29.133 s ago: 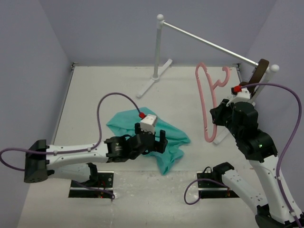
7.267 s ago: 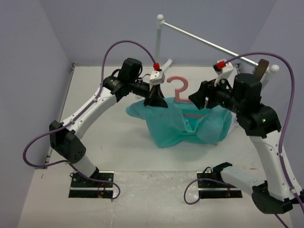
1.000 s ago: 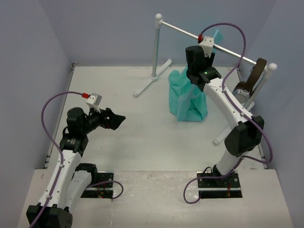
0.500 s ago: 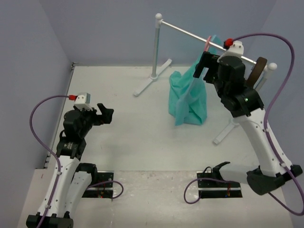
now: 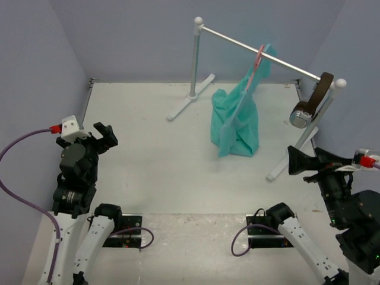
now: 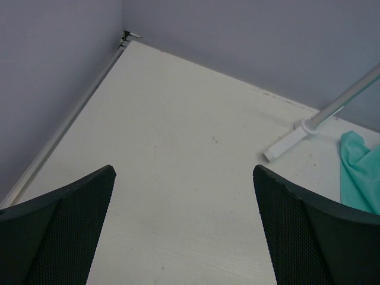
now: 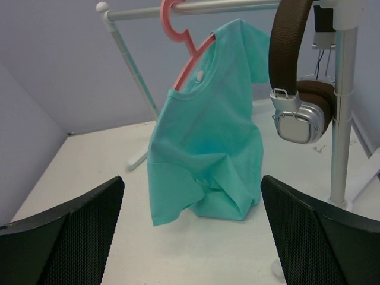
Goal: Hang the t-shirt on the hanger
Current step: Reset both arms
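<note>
**T-shirt point(image 7: 202, 148) up on the hanger point(image 7: 191, 65)**

My left pincer point(image 6: 184, 178) is spread wide over the bare desk point(image 6: 178, 136), gripping nothing. My right pincer point(image 7: 193, 184) also gapes wide and empty, well apart from the t-shirt it faces. That teal shirt hangs from the pink hanger, whose hook sits over the silver rod point(image 7: 237, 7). Its lower folds seem to reach the desk, though I cannot be sure. Brown headphones point(image 7: 297, 122) hang near it on the rod's end post.
</note>
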Robot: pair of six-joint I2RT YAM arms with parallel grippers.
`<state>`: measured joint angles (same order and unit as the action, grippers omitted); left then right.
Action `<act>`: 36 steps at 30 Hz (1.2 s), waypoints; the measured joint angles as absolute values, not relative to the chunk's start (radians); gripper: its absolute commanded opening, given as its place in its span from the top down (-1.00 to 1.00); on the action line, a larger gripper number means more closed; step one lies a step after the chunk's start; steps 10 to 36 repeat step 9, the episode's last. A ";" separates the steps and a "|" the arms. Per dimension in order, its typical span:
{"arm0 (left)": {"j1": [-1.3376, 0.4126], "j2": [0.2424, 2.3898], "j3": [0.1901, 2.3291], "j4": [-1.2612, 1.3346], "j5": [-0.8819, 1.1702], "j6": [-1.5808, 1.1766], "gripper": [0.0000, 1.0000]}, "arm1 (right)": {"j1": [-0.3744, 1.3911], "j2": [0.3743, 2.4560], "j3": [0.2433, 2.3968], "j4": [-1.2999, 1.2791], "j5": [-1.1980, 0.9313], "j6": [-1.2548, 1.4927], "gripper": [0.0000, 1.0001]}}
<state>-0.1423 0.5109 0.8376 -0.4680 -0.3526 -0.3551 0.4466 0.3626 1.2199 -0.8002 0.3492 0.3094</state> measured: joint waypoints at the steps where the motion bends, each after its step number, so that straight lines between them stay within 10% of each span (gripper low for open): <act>1: -0.151 0.494 0.838 -0.472 -0.372 -0.356 -1.00 | 0.447 0.323 1.206 -0.808 0.349 0.309 -0.97; 36: -0.180 0.330 0.688 -0.456 -0.381 -0.339 -1.00 | 0.447 0.273 1.057 -0.880 0.342 0.318 -0.98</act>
